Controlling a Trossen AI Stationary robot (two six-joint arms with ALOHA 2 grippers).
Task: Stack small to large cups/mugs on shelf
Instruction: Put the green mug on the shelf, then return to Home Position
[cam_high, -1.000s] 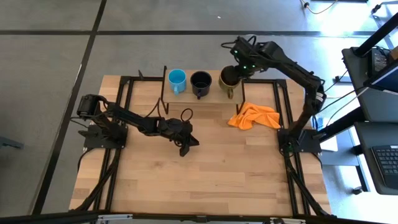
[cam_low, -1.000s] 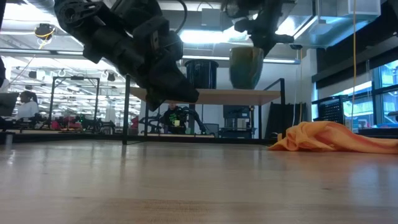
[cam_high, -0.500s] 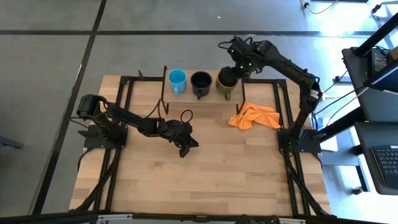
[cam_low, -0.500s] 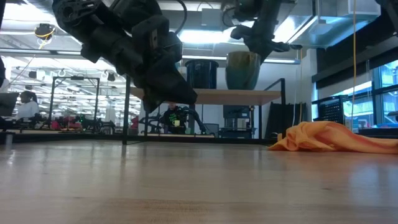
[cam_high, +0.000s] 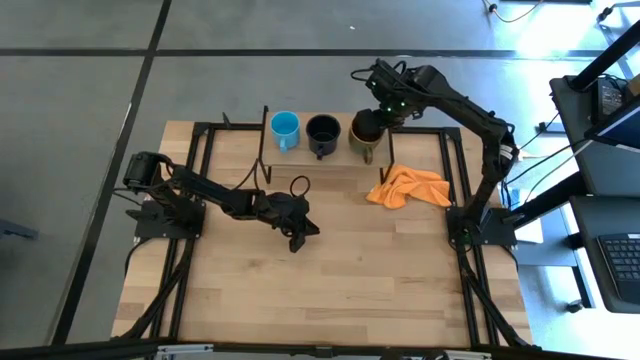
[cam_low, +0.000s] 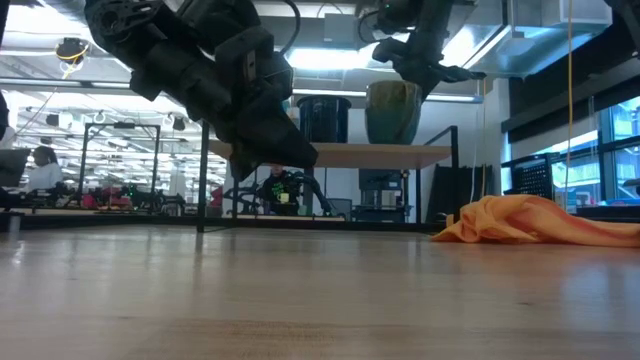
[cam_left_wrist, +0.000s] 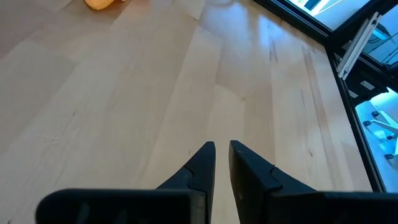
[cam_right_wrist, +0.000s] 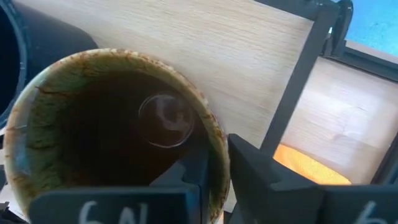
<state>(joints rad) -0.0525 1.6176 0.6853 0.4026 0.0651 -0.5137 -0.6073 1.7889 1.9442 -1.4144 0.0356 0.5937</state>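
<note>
Three mugs stand in a row on the light-wood shelf (cam_high: 340, 155) at the table's far edge: a light-blue mug (cam_high: 285, 127), a black mug (cam_high: 322, 131) and an olive mug (cam_high: 362, 132) with a dark inside. Each rests by its base on the board. My right gripper (cam_high: 378, 118) is over the olive mug and shut on it. My left gripper (cam_high: 303, 234) hovers shut and empty over the middle of the table. In the low view my left arm hides the blue mug. My right gripper pinches the olive mug's rim (cam_right_wrist: 216, 146), on its side away from the black mug, with one finger inside the mug and one outside. The fingers come from above, pointing down. The mug stands upright, its base on the shelf (cam_low: 350, 154).
A crumpled orange cloth (cam_high: 408, 186) lies on the table just in front of the shelf's right end. Black frame rails run along both sides of the tabletop. There is bare wood in front of and to the right of my left gripper (cam_left_wrist: 221, 149).
My right gripper has gone down and a little toward the table's left with the olive mug. The mug was tilted and slightly raised; it now stands upright on the shelf, close beside the black mug.
</note>
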